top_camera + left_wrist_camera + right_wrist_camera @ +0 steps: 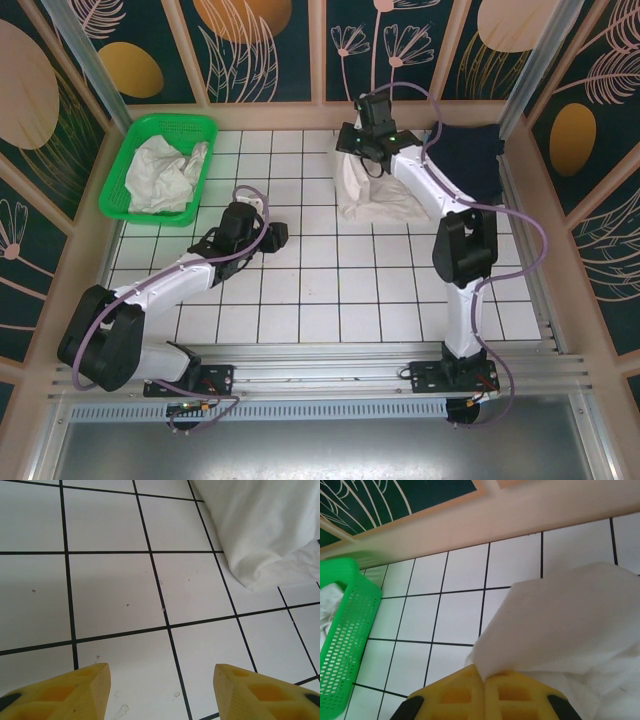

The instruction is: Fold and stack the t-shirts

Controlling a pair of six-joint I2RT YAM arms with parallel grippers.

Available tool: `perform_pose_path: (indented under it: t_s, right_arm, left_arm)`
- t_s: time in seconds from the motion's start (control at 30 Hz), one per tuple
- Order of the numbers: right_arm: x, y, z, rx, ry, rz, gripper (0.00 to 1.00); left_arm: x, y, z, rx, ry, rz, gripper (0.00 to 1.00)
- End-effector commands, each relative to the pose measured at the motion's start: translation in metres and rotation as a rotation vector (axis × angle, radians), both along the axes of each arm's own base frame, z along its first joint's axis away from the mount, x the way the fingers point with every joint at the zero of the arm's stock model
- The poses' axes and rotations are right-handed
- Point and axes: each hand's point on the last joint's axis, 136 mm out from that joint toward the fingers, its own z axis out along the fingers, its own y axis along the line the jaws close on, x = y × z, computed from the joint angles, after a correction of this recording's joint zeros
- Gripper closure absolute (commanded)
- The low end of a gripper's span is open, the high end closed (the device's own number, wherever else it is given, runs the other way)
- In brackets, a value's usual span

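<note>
An off-white t-shirt (375, 195) lies partly folded on the tiles at the back centre. My right gripper (360, 155) is over its far left corner. In the right wrist view that gripper (485, 677) is shut on a corner of the white t-shirt (560, 625), which is lifted off the tiles. My left gripper (278, 236) hovers left of the shirt and apart from it. Its yellow fingers (85, 687) stand open over bare tiles, with the shirt's edge (265, 530) ahead to the right. A dark navy t-shirt (470, 160) lies at the back right. More white t-shirts (165, 175) are crumpled in the basket.
The green mesh basket (125, 160) stands at the back left; its wall (345, 635) shows at the left of the right wrist view. Wooden walls enclose the tiled table (330, 290), and the back wall (485, 525) runs close behind the lifted shirt.
</note>
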Motion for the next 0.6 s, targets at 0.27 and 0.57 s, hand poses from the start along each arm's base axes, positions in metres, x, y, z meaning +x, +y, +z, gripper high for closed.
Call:
perform_pose_path:
  t_s: [0.27,0.57]
  right_arm:
    - [0.005,-0.107,-0.069,0.106,0.112,-0.090,1.00]
    - [0.005,-0.153,-0.077,0.098,0.166,-0.054,1.00]
  left_arm:
    - [0.010,-0.013,-0.010,-0.043,0.017,-0.030,0.43]
    - [0.016,-0.024,-0.014,-0.063,0.039,-0.055,0.43]
